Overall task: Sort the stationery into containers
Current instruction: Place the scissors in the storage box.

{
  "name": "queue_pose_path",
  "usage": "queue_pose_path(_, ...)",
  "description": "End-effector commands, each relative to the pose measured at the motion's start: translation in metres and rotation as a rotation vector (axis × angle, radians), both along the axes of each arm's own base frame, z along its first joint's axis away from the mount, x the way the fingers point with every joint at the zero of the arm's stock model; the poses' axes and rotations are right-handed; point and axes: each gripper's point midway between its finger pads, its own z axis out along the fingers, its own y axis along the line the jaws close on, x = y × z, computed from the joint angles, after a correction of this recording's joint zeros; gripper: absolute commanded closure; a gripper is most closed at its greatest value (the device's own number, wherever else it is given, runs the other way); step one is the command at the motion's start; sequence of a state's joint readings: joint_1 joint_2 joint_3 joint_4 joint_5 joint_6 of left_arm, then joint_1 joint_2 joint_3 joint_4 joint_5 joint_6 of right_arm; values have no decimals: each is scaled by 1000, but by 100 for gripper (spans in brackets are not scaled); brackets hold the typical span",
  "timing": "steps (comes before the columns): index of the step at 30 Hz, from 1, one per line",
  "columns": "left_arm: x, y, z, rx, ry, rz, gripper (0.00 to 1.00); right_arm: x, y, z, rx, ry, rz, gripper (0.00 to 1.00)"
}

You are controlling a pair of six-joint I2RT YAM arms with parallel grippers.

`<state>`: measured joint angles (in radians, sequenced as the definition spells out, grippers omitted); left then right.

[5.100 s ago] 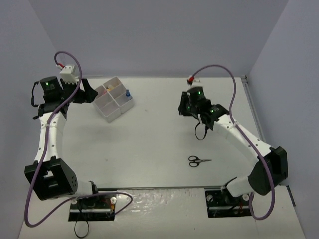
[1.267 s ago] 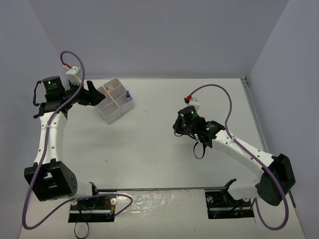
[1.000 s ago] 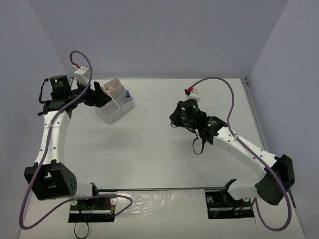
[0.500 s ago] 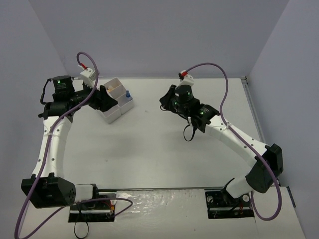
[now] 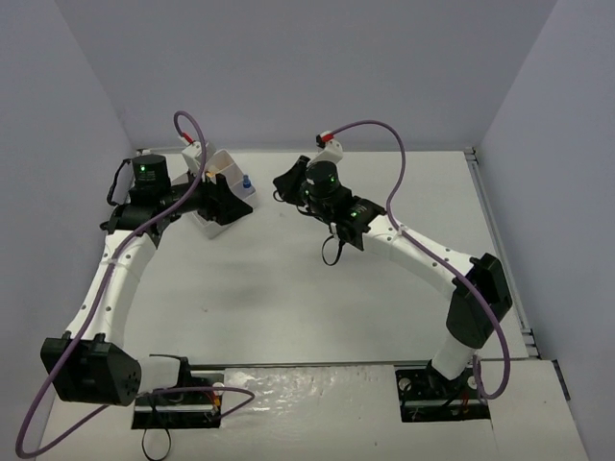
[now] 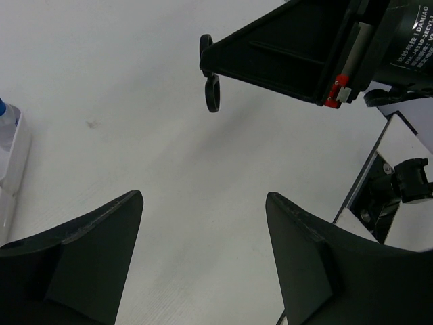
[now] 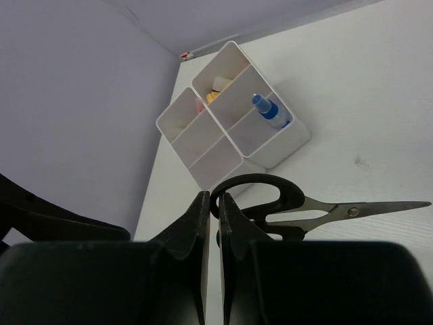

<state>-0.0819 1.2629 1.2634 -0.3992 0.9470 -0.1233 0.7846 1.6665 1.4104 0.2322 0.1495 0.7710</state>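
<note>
Between the pressed-together fingers of the right gripper (image 7: 213,198), a handle loop of the black-handled scissors (image 7: 323,208) is pinched, blades stretched rightward. Just beyond the fingertips the white tray (image 7: 276,146) is seen, a blue-capped bottle (image 7: 270,111) lodged inside. The left gripper (image 6: 203,198) is held spread beside the tray.

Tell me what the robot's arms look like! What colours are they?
The left arm and right arm are curved white tubes with chunky black joints. A purple cable loops along each one, and small green lights glow on the black motors. A red-and-white plug sits near the right wrist. The left pincer and right pincer each have two black wedge-shaped fingers.
</note>
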Motion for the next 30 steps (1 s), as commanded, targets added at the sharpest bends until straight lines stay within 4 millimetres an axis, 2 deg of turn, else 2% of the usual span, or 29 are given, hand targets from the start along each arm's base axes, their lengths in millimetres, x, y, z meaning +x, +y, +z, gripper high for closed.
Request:
queue_pose_path(1, 21, -10, 31, -21, -153, 46, 31, 15, 22, 77, 239, -133, -21, 100)
queue_pose_path(8, 38, -14, 24, 45, -266, 55, 31, 14, 53, 79, 338, -102, 42, 100)
queue_pose_path(12, 56, -3, 21, 126, -331, 126, 33, 8, 69, 84, 358, -101, 77, 100)
queue_pose_path(19, 69, -3, 16, 151, -362, 156, 38, 2, 82, 86, 396, -91, 109, 100)
queue_pose_path(24, 74, 1, 11, 163, -360, 188, 54, -2, 83, 87, 415, -85, 116, 100)
queue_pose_path(25, 75, 2, 11, 163, -361, 193, 55, -2, 83, 87, 419, -85, 118, 100)
queue_pose_path(30, 77, 2, 18, 138, -356, 221, 73, -7, 86, 88, 440, -74, 141, 100)
